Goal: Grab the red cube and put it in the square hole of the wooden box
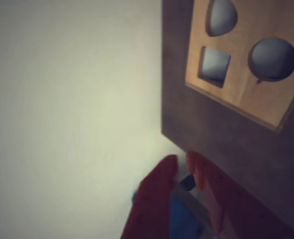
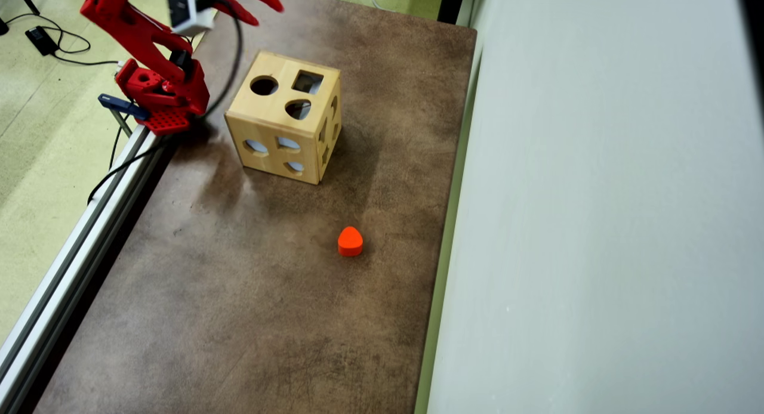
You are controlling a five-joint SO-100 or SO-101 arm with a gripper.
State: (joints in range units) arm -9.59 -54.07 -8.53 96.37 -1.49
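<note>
My gripper (image 1: 182, 167) sits at the bottom of the wrist view, its two red fingers (image 1: 159, 186) almost together with only a thin gap and nothing held. The wooden box (image 1: 246, 74) lies toward one o'clock from my fingertips, well apart, and its square hole (image 1: 215, 65) faces me between a round and a heart-like hole. I see no red cube. In the overhead view an orange-red block (image 2: 350, 241) rests at five o'clock from the box.

A lab or workshop: an aluminium rail (image 2: 77, 235) edges the brown table (image 2: 250, 306), with cables (image 2: 59, 44) on a vinyl floor (image 2: 36, 139).
</note>
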